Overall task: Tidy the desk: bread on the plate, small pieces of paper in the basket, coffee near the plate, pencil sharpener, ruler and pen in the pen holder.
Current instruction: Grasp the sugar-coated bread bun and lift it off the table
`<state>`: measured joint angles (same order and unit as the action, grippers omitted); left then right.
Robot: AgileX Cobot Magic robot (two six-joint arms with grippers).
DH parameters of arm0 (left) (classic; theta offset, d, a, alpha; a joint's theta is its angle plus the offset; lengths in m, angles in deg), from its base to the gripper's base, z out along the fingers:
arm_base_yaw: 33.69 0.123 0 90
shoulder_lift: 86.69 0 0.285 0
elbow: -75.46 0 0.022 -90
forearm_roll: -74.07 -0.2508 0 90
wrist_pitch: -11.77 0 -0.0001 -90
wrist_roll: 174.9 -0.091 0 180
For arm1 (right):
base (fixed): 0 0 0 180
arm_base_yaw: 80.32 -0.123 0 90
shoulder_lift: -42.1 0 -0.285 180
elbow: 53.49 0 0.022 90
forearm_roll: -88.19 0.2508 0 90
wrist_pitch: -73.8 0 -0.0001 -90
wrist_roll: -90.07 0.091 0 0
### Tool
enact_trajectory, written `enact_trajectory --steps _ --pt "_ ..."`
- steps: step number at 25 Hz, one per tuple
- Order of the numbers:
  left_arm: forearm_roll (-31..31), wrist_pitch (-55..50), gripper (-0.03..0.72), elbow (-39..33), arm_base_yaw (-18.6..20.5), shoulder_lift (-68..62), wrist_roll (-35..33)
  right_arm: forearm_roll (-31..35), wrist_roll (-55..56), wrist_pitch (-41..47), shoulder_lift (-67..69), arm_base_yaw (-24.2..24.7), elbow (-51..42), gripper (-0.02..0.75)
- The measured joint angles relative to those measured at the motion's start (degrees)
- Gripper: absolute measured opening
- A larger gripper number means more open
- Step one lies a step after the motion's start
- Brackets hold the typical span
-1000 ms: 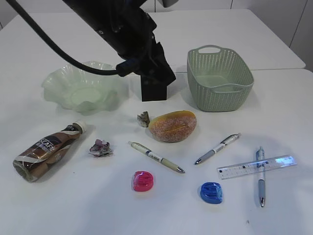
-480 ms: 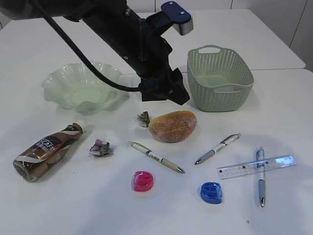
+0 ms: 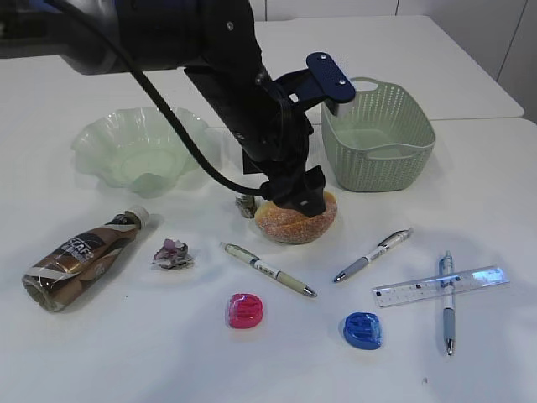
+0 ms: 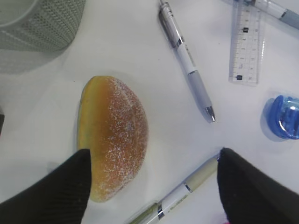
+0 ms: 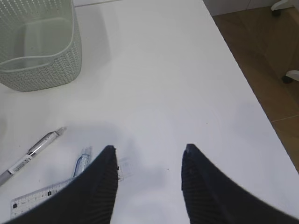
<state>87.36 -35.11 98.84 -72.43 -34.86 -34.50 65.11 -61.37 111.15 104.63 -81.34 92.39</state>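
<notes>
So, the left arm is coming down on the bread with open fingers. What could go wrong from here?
1. In the left wrist view the bread lies nearer one of the fingers than the other, so closing may push it aside or pinch only its end.
2. A pen lies close to the other finger and could be caught or knocked.
3. A crumpled paper scrap lies right beside the bread and may get nudged.

Sugar-dusted matt bread (image 4: 114, 135), perforated plastic basket (image 3: 377, 138), glossy translucent plate (image 3: 138, 151), clear ruler (image 3: 440, 285).
</notes>
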Motion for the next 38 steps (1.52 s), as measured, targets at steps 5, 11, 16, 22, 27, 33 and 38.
enact_trajectory --steps 5,11,16,22,27,33,38 --pt "-1.95 0.59 0.599 0.0 -0.1 -1.8 2.38 -0.27 0.0 -0.11 0.0 0.0 0.0 0.365" --pt "-3.36 1.05 0.599 2.18 -0.1 -4.22 3.55 -0.29 0.0 -0.11 0.0 0.0 0.0 0.365" --pt "-3.57 0.78 0.599 6.28 -0.1 -7.27 4.42 -0.39 0.0 -0.11 0.0 0.0 0.0 0.365" --pt "-5.11 -0.45 0.597 8.84 -0.1 -10.49 5.58 -0.99 -0.11 -0.11 0.0 0.0 0.0 0.365" --pt "-5.72 -0.55 0.596 10.19 -0.1 -13.35 5.9 -1.09 -0.21 -0.11 0.0 0.0 0.0 0.365" --pt "-7.77 0.38 0.594 11.61 -0.22 -14.86 5.9 -1.27 -0.7 -0.11 0.0 0.0 0.0 0.365" --pt "-9.71 1.54 0.594 11.61 -0.22 -15.21 5.9 -1.27 -0.7 -0.11 0.0 0.0 0.0 0.365"
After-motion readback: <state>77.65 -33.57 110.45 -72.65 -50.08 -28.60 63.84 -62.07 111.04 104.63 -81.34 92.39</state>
